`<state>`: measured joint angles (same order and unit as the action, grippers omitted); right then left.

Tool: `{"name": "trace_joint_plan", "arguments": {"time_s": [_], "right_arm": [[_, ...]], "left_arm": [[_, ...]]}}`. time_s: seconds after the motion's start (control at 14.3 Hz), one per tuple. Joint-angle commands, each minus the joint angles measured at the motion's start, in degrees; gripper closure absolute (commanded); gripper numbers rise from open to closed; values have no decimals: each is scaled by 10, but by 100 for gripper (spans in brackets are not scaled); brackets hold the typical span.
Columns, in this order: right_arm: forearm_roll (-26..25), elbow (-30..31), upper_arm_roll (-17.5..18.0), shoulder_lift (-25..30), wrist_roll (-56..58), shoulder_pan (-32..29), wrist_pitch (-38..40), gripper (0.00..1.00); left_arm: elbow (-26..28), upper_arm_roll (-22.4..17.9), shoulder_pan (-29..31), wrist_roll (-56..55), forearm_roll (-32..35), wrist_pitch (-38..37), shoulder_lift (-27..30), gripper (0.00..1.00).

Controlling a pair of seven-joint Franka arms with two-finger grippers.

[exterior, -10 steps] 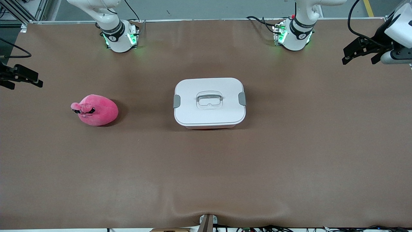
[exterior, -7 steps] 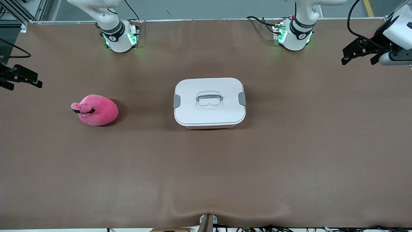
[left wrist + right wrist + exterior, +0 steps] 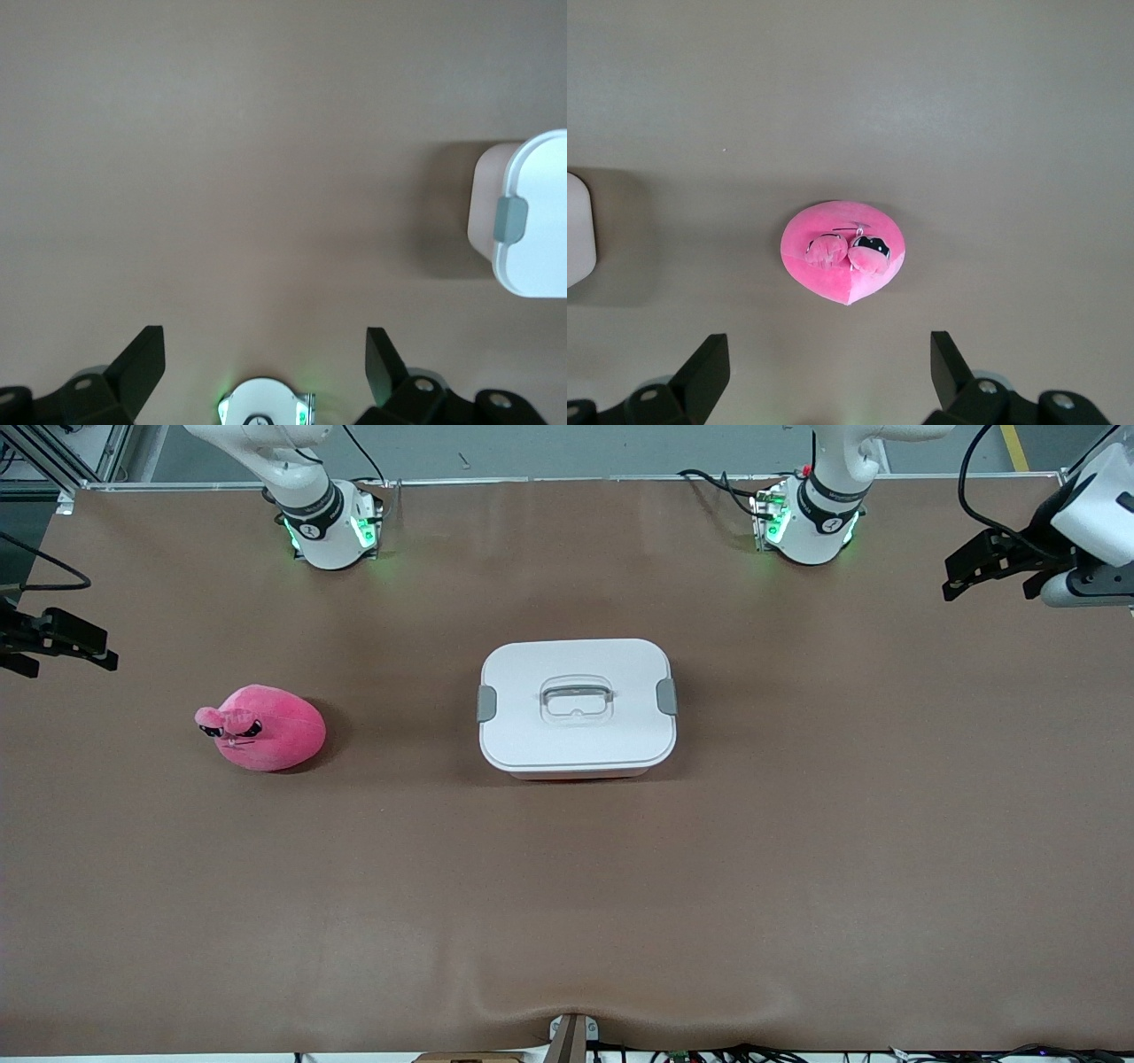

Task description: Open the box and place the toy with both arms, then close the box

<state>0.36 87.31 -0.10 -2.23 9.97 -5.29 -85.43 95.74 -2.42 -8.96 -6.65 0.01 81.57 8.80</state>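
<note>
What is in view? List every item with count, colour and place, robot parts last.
box: one, white with grey side clips, lid on, mid-table.
toy: one, pink plush, on the table toward the right arm's end, apart from the box.
table: one, brown surface.
left gripper: one, black, open, up over the table's edge at the left arm's end.
right gripper: one, black, open, up over the table's edge at the right arm's end, its wrist view facing the toy.

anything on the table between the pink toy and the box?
Nothing: in the front view only bare brown table lies between the toy and the box. The right wrist view shows the same stretch bare.
</note>
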Motion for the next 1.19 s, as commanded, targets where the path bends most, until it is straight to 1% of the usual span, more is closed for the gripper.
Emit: {"name": "trace_joint_plan", "arguments": {"time_s": [0.0, 0.14, 0.28, 0.56, 0.77, 0.91, 0.98, 1.05, 1.12], "right_arm": [[-8, 14, 7, 6, 3, -4, -6, 0], [-7, 33, 7, 6, 3, -2, -25, 0], [-3, 67, 15, 6, 4, -1, -54, 0], [-2, 116, 20, 6, 8, 0, -97, 0], [-2, 166, 36, 6, 8, 3, -147, 0], [-4, 196, 41, 4, 8, 3, -181, 0], [-4, 213, 43, 3, 8, 3, -196, 0], [-4, 227, 48, 3, 9, 3, -213, 0], [-8, 243, 48, 1, 14, 1, -230, 0]], "left_arm": [[-22, 6, 3, -2, 14, -20, -12, 0], [-20, 5, 3, -3, 14, -22, -12, 0], [-22, 7, 0, -4, 14, -38, -7, 0], [-25, 8, -5, -6, 13, -35, -11, 0], [-25, 15, -7, -8, 12, -32, -13, 0], [-26, 33, -5, -29, 10, -29, -14, 0], [-25, 36, -8, -50, 9, -19, -15, 0], [-25, 44, -11, -76, 9, -15, -25, 0], [-25, 62, -12, -100, 12, -15, -34, 0]]}}
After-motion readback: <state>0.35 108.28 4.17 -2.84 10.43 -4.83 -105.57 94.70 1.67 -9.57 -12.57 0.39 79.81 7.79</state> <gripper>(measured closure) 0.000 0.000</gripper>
